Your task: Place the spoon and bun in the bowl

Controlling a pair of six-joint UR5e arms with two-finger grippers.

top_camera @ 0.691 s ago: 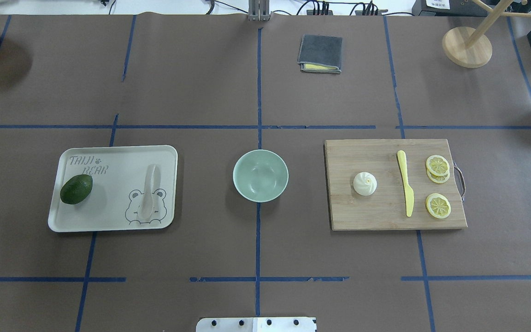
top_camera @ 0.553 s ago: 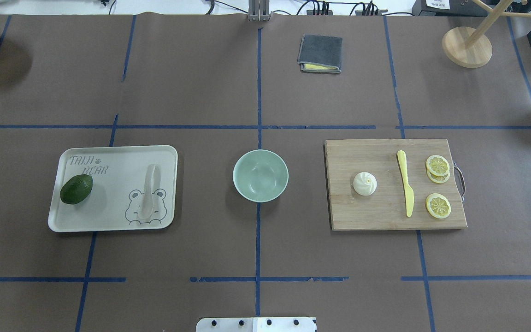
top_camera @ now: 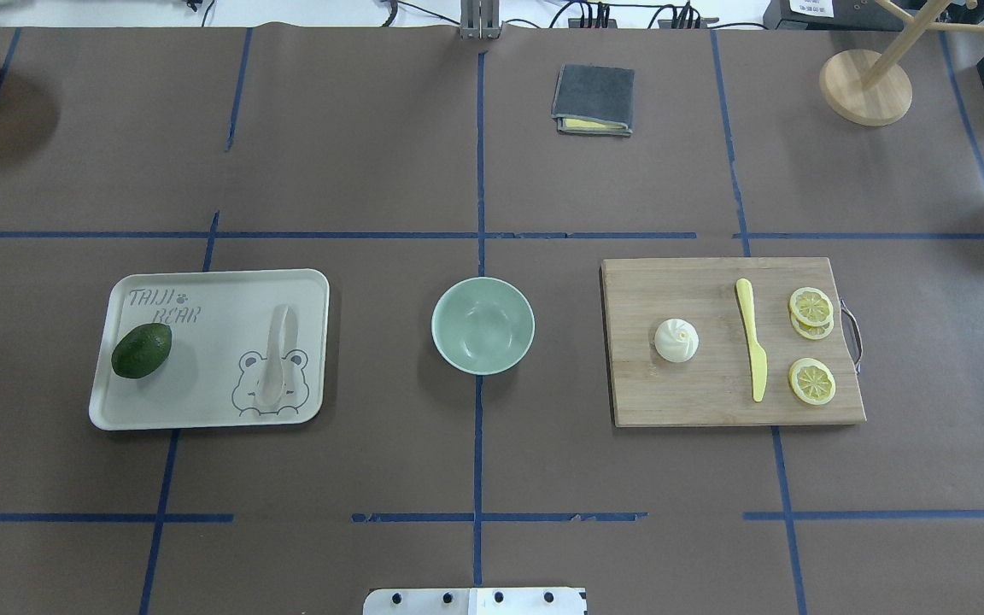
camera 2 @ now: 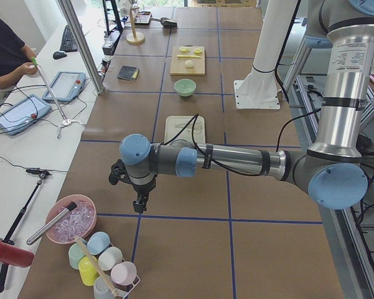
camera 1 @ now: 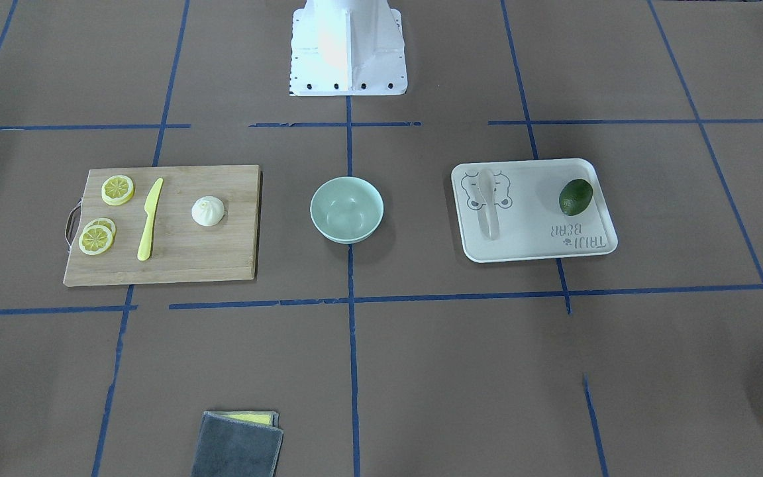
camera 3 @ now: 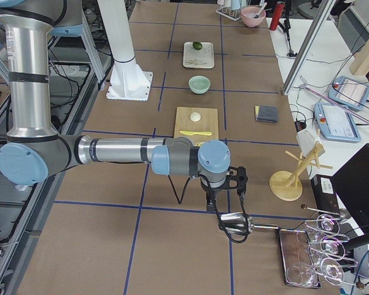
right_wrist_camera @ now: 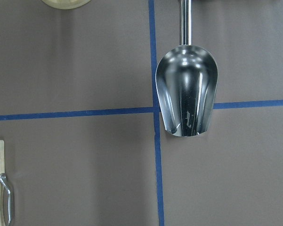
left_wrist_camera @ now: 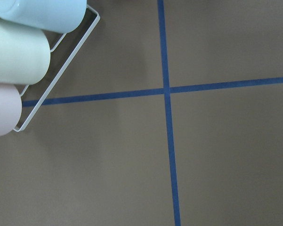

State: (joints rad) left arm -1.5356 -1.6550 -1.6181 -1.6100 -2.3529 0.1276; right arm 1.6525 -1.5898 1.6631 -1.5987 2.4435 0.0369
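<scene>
The mint-green bowl [top_camera: 483, 325] stands empty at the table's middle; it also shows in the front-facing view [camera 1: 346, 209]. The off-white spoon [top_camera: 277, 354] lies on the bear tray, left of the bowl. The white pleated bun [top_camera: 676, 340] sits on the wooden cutting board, right of the bowl. Both grippers show only in the side views. My left gripper [camera 2: 139, 204] hangs over the table's far left end, far from the spoon. My right gripper [camera 3: 224, 198] hangs over the far right end near a metal scoop. I cannot tell whether either is open or shut.
The tray [top_camera: 210, 384] also holds a green avocado [top_camera: 141, 349]. The cutting board [top_camera: 697, 397] also holds a yellow knife [top_camera: 752, 350] and lemon slices [top_camera: 811, 381]. A grey cloth [top_camera: 594, 99] and a wooden stand [top_camera: 865, 85] are at the back. A metal scoop [right_wrist_camera: 187, 92] lies below the right wrist, and cups in a rack [left_wrist_camera: 19, 47] below the left.
</scene>
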